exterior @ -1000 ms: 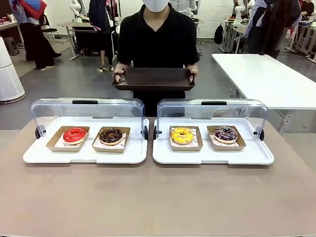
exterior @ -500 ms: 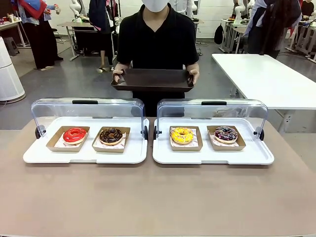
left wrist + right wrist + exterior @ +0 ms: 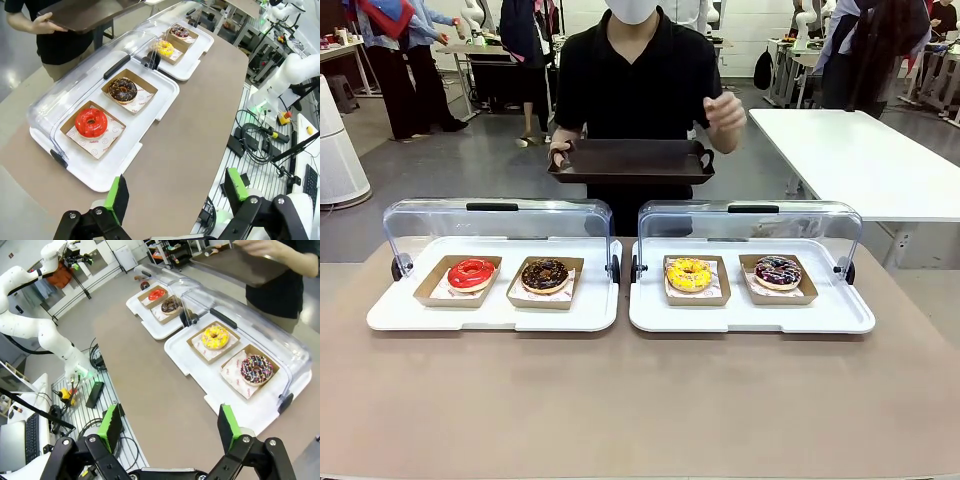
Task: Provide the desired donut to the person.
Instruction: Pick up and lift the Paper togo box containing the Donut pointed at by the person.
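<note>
front view: four donuts sit in a row across the middle of the frame, each in its own card tray (image 3: 430, 293), two to each white display tray (image 3: 490, 318), with the clear lids (image 3: 440, 218) tipped up behind them.
donuts: from frame left, the red-glazed donut (image 3: 471, 272), chocolate donut (image 3: 545, 274), yellow donut (image 3: 688, 273) and dark sprinkled donut (image 3: 777, 270).
person (image 3: 638, 70): stands at top centre beyond the table (image 3: 640, 400), gripping a dark serving tray (image 3: 630, 160) with one hand; the lifted hand (image 3: 725, 113) hangs just right of centre, above it.
desired donut: cannot be told; the lifted hand singles out none of the four.
left gripper (image 3: 177, 189): at the bottom of the left wrist view, jaws spread wide and empty, well apart from the donuts.
right gripper (image 3: 169, 424): at the bottom of the right wrist view, likewise wide apart and holding nothing.
handling: each donut looks light and soft, its glaze sticky and easily marred; the card is thin but stiffer.
where to take hold: likely the near wall of the card tray, pinched from above and kept level, not the donut itself.
</note>
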Tool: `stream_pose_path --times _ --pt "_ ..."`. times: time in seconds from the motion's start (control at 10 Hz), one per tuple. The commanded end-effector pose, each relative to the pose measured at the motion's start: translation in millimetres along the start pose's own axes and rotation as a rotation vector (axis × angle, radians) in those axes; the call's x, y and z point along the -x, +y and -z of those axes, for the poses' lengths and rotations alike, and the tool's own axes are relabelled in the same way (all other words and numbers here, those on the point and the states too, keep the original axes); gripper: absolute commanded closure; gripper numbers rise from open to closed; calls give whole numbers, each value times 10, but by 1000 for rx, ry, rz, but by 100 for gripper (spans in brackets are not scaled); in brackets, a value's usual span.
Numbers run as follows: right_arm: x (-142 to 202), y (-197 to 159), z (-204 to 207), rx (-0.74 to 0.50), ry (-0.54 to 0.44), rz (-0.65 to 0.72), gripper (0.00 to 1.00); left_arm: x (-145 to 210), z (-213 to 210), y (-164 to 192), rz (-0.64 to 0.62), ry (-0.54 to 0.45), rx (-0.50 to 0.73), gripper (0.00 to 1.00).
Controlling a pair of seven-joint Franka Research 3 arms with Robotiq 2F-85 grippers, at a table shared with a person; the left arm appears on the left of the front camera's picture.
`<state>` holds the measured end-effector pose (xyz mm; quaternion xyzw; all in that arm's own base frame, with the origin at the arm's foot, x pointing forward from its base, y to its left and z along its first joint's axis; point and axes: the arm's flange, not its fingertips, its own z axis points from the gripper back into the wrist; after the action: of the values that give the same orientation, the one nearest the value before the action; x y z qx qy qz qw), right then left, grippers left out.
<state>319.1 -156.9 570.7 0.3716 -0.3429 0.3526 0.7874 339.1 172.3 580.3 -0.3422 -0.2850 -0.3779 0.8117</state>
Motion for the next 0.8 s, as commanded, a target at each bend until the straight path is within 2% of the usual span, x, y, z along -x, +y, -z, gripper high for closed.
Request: stream_pose_path --times 0.0,0.7 --pt "-4 -8 5 -11 -11 -2 0 -2 -11 -4 3 -3 -1 0" --pt "-4 -8 5 -11 -11 -2 0 -2 -11 -4 3 -3 -1 0"
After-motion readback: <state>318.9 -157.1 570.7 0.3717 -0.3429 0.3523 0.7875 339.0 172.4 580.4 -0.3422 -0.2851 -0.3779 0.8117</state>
